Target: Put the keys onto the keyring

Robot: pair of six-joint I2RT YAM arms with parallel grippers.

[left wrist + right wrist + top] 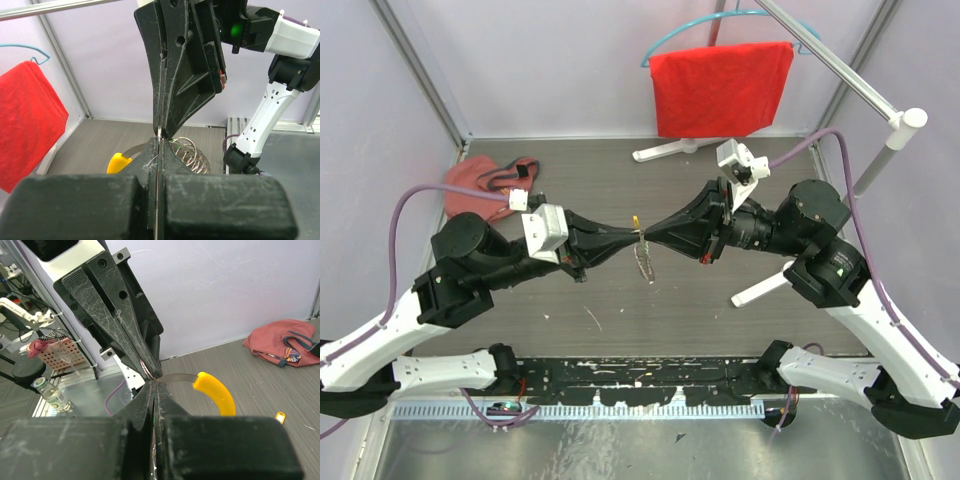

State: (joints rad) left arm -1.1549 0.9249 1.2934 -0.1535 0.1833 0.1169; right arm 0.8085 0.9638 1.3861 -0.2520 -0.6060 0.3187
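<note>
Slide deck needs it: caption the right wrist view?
Left pincer and right pincer meet tip to tip, pinching a silvery metal keyring with curved orange segment.

Left end effector (158, 151) tip to tip with right end effector (159, 129), coiled keyring (193, 155) just behind.

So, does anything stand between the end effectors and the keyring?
Nothing visible does. The left end effector and the right end effector meet tip to tip, both shut, right at the keyring. The left one pinches its coil. What the right one pinches is the same keyring.
</note>
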